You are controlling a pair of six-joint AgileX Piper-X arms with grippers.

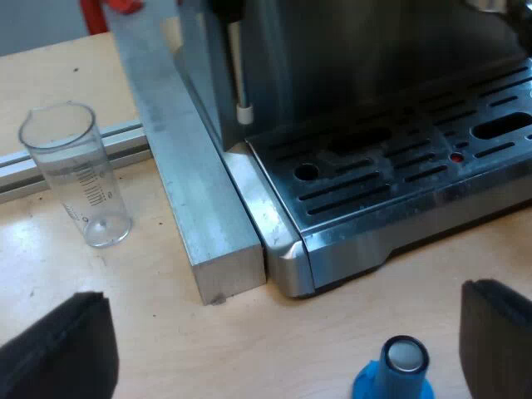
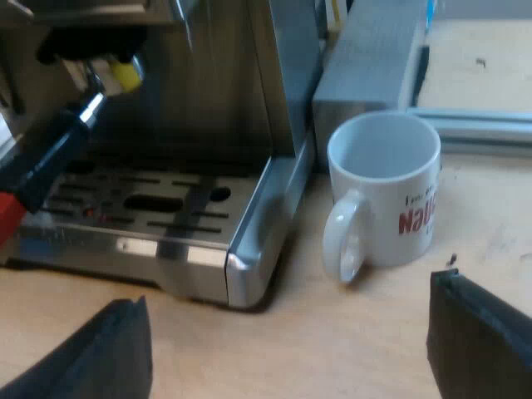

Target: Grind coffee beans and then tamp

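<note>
The left gripper [image 1: 287, 332] hangs low over the pale wooden table [image 1: 166, 349], its 2 flat black fingers [image 1: 62, 349] spread wide and holding nothing. Between them, nearer 1 finger, stands the blue tamper [image 1: 395, 370], round with a bright metal disc on its top. Past it is the espresso machine [image 1: 399, 166], brushed steel, with a slotted drip tray whose corner is rounded. A square grey metal bar [image 1: 199, 208] lies tight against the machine's side. The measuring glass [image 1: 76, 174], a clear upright cylinder with printed marks, stands apart from the bar, near a ribbed aluminium rail [image 1: 50, 158].

The right gripper [image 2: 291, 320] is also spread open and holds nothing, its 2 matte black fingers [image 2: 108, 349] low over the table. Ahead of it stands a glossy white mug [image 2: 386, 191] with red lettering, upright just beside the machine's corner, its looped handle towards the gripper. The holder's dark handle [image 2: 50, 158] slants out from the machine's front above the drip tray and ends in red.
</note>
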